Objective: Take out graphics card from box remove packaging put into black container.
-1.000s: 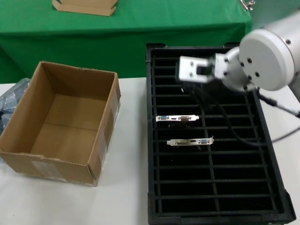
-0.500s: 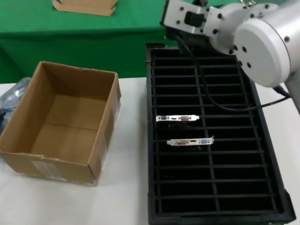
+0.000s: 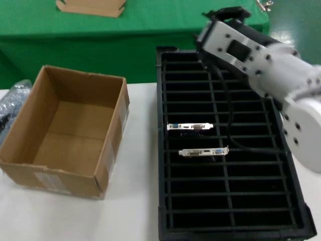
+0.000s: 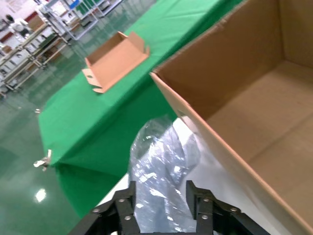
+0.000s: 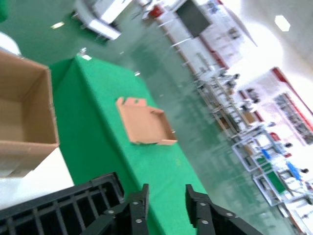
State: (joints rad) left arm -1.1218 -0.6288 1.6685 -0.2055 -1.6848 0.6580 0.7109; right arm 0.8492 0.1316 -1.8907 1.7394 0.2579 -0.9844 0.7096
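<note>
— Graphics cards, where are they?
— Two stand in slots of the black container (image 3: 168, 150): one graphics card (image 3: 189, 126) mid-tray, a second card (image 3: 203, 151) two slots nearer me. The box (image 3: 65, 130) sits open beside it.
— Your grippers?
— My right gripper (image 5: 166, 203) hangs over the tray's far end, fingers apart, holding nothing. My left gripper (image 4: 159, 203) hovers over the crinkled packaging (image 4: 161, 166) beside the box, fingers apart too.
</note>
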